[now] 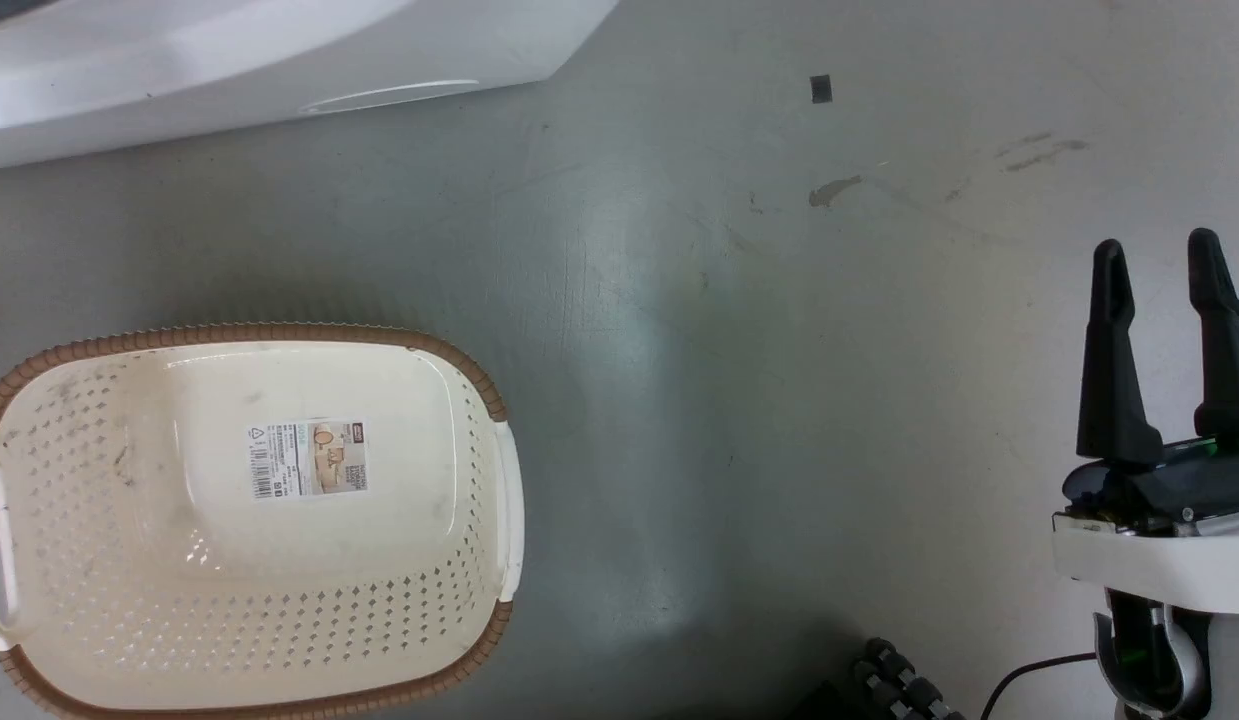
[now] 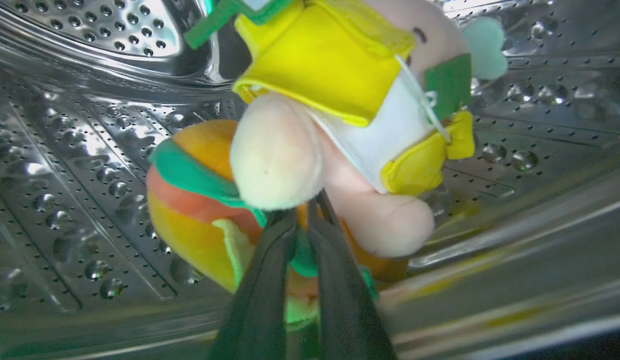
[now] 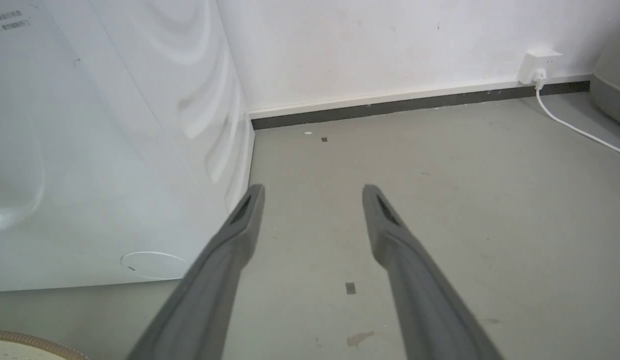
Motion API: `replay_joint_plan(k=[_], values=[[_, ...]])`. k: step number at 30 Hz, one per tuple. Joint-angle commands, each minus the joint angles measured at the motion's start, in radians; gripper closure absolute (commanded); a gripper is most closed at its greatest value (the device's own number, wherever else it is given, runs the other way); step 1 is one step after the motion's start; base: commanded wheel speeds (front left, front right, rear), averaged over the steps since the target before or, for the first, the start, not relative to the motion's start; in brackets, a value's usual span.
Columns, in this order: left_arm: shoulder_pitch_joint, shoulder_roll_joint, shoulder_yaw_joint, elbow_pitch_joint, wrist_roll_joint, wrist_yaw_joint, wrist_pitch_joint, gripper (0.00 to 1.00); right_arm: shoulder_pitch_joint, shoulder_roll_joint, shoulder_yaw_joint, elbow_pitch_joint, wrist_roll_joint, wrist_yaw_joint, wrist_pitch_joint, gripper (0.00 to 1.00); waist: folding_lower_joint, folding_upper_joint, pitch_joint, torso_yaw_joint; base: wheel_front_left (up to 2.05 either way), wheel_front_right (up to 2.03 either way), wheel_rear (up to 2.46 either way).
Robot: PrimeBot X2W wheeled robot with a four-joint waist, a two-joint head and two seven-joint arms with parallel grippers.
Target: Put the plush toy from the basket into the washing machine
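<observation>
The perforated steel drum of the washing machine (image 2: 89,150) curved all round the plush toy (image 2: 340,100), which hung inside it, close to the dimpled wall. The left gripper (image 2: 303,207) had its two dark fingers pinched nearly together on the toy, tips tucked where a pink limb met the orange burger part.

The basket (image 1: 39,372) sat at the near left, its bare bottom showing a label sticker (image 1: 306,459), with the washer's white front beyond it on the far side. The right gripper (image 1: 1159,265) hovered at the near right, fingers spread apart over bare floor (image 1: 779,400), well apart from basket and washer.

The grey floor was smooth and scuffed, with stains and a small black mark (image 1: 821,89). A white wall (image 3: 390,45) with a dark baseboard (image 3: 415,104) ran along the far side, carrying a white socket (image 3: 539,64) and cable (image 3: 575,127).

The toy looked soft and plump, dressed in yellow cloth with a green tag. The basket was cream plastic dotted with holes, its rim brown and woven-looking.
</observation>
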Motion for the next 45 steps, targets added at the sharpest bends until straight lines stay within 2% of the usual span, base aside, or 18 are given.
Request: replay_joint_plan(k=[1, 7, 15, 21, 28, 34, 40, 45], values=[[-0.015, -0.002, -0.005, 0.013, -0.002, -0.003, -0.016, 0.00, -0.019, 0.000, 0.002, 0.001, 0.007, -0.001, -0.004, 0.00, -0.0001, 0.0000, -0.005, 0.003, 0.00, 0.00, 0.00], [0.020, -0.030, -0.029, 0.071, -0.009, -0.003, -0.115, 0.00, -0.021, 0.000, -0.014, 0.010, -0.002, -0.001, -0.004, 0.00, -0.0001, 0.0000, -0.061, 0.026, 0.00, 0.00, 0.00], [0.168, -0.102, -0.038, 0.119, -0.059, -0.004, -0.276, 0.00, 0.012, 0.000, -0.033, 0.034, -0.037, -0.001, -0.004, 0.00, -0.0001, 0.0000, -0.228, 0.093, 0.00, 0.00, 0.00], [0.309, -0.163, -0.024, 0.074, -0.101, -0.001, -0.313, 0.00, 0.047, 0.000, -0.040, 0.044, -0.078, -0.001, -0.004, 0.00, -0.0001, 0.0000, -0.356, 0.144, 0.00, 0.00, 0.00], [0.576, -0.253, 0.011, -0.158, -0.130, 0.037, -0.317, 0.00, 0.101, 0.000, -0.043, 0.059, -0.104, -0.001, -0.004, 0.00, -0.0001, 0.0000, -0.526, 0.210, 0.00, 0.00, 0.00], [0.821, -0.316, 0.035, -0.375, -0.151, 0.043, -0.317, 0.00, 0.154, 0.000, -0.033, 0.081, -0.110, -0.001, -0.004, 0.00, -0.0001, 0.0000, -0.642, 0.253, 0.00, 0.00, 0.00], [1.062, -0.363, 0.069, -0.551, -0.157, 0.078, -0.317, 0.00, 0.208, 0.000, -0.041, 0.093, -0.105, -0.001, -0.004, 0.00, -0.0001, 0.0000, -0.726, 0.284, 0.00, 0.00, 0.00], [1.206, -0.398, 0.063, -0.631, -0.128, 0.105, -0.317, 0.00, 0.245, 0.000, -0.038, 0.098, -0.105, -0.001, -0.004, 0.00, -0.0001, 0.0000, -0.777, 0.302, 0.00, 0.00, 0.00]])
